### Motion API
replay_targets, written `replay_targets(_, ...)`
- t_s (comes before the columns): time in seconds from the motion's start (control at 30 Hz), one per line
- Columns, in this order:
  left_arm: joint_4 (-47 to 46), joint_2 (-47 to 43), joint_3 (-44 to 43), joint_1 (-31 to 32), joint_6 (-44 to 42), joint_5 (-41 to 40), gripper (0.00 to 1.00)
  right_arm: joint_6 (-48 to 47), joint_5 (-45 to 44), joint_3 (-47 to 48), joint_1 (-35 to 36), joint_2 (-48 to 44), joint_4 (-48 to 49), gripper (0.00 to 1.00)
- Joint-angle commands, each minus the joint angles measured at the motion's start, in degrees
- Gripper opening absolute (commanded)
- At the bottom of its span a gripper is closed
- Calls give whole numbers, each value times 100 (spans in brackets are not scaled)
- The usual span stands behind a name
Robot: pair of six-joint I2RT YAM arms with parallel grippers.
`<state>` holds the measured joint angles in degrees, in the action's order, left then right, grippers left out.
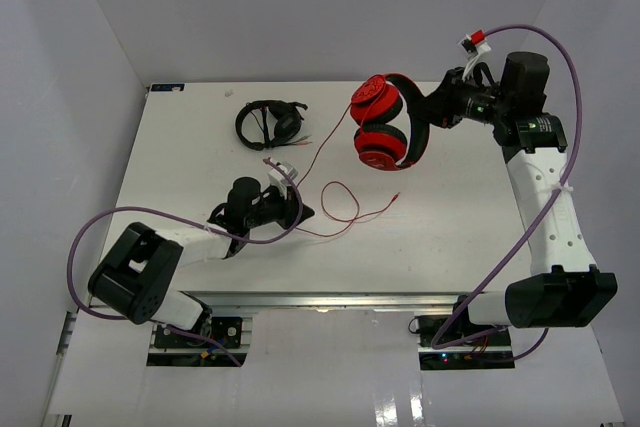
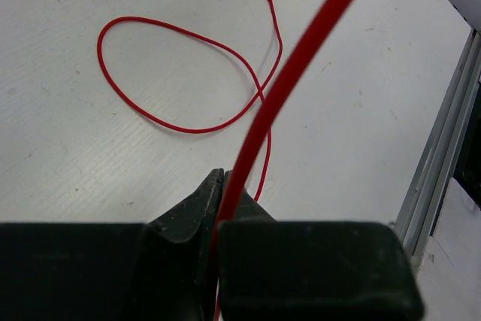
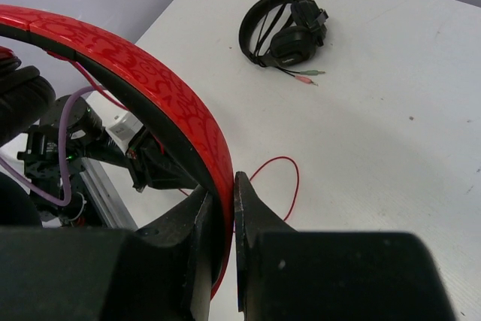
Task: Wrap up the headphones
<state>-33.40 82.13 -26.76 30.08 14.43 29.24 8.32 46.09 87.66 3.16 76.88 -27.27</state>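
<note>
Right gripper (image 3: 224, 186) clamps headphones (image 1: 385, 132) by headband (image 3: 150, 65), raised over far-right table (image 1: 200, 147) | left gripper (image 2: 222, 180) seems to pinch cable (image 2: 316, 35) | tip: keep cable taut, wind loops tight around headband.

White table (image 1: 450, 232) bears black headphones (image 1: 268, 125) and looped red cable (image 2: 195, 131) (plug-tipped).

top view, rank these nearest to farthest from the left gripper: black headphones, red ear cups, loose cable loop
From the left gripper:
1. cable loop: lying just to its right.
2. black headphones: beyond it, toward the far edge and slightly left.
3. red ear cups: far right, held up in the air.
</note>
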Motion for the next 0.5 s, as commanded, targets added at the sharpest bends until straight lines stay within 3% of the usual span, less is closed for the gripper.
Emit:
replay_targets(0.0, -8, -353, 77, 107, -4, -137, 4, 303, -225, 332, -75, -41, 295, 8)
replay_targets(0.2, 246, -629, 15, 366, -40, -388, 0, 565, -1046, 107, -75, -162, 523, 8)
replay_targets(0.47, 754, -429, -565, 1237, 40, -992, 0, 1344, -2484, -250, 40, -214, 804, 8)
